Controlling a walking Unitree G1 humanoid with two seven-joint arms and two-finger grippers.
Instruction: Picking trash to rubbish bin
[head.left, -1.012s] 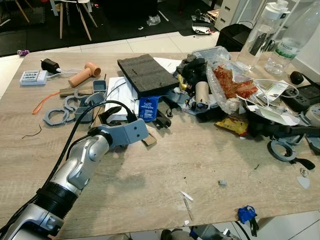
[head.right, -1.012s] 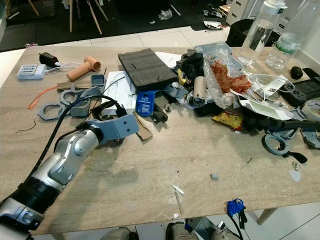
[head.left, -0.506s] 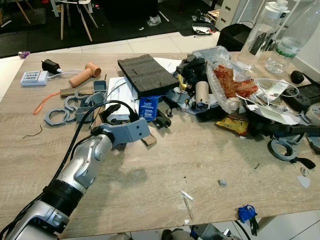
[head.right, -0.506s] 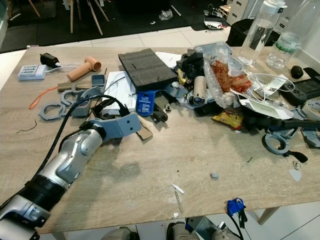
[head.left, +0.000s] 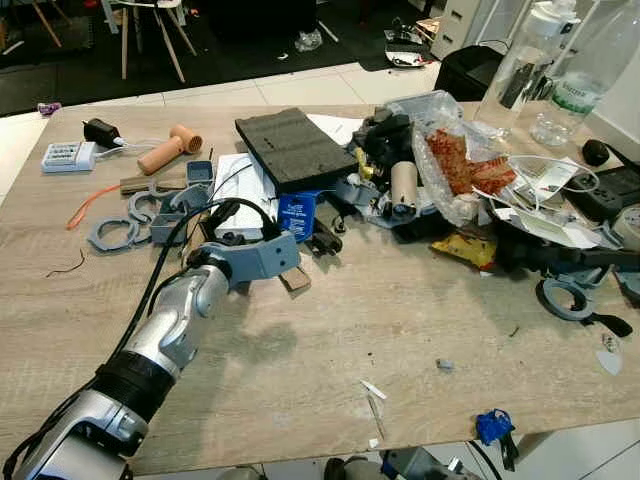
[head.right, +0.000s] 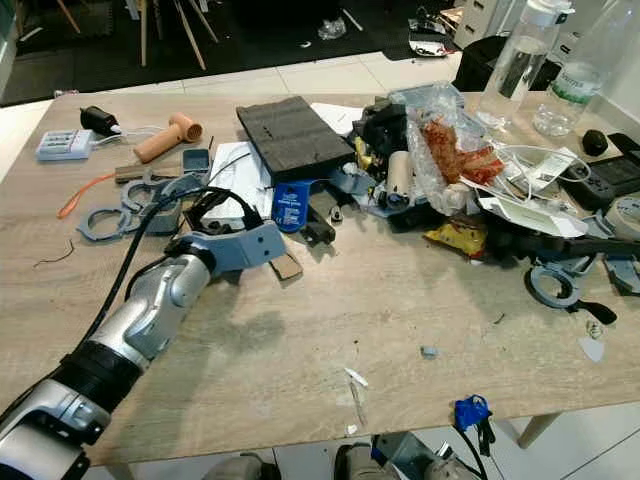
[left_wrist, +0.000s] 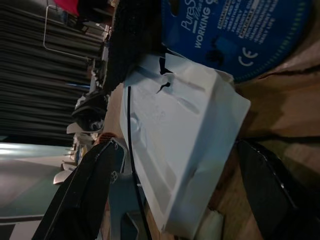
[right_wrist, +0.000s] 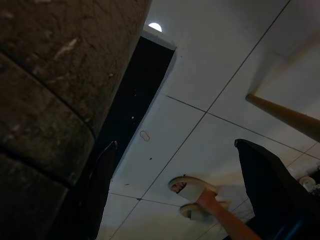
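1. Seen from the head: left arm stretched across the wooden table (head.left: 330, 330), wrist block at mid-table, left gripper (left_wrist: 175, 190) reaching under the looped black cable (head.left: 215, 212) toward the clutter. Fingers themselves partly hidden behind the wrist block here.
2. Seen from the left wrist: two black fingers (left_wrist: 85, 195) spread wide apart, nothing pinched between them. Framed in the gap, a white box-like package (left_wrist: 185, 150), lying close ahead, not touching either finger.
3. Just past the package in that view, a blue round label (left_wrist: 235, 35) with printed text, and dark black foam beside it.
4. Back in the head views: same white package (head.left: 240, 180) lying beside the black foam slab (head.left: 290, 145), blue label (head.left: 296, 215) at its edge, a brown cardboard scrap (head.left: 294, 280) just beside the wrist block.
5. Farther right on the table: crumpled clear plastic bag (head.left: 460, 160) with reddish contents, a yellow wrapper (head.left: 465, 248), small white scraps (head.left: 372, 392) near the front edge.
6. Right wrist view: right gripper (right_wrist: 175, 195) hanging low beside the table, black fingers spread, over white floor tiles (right_wrist: 210, 75); a person's sandalled foot (right_wrist: 192, 187) between them on the floor.
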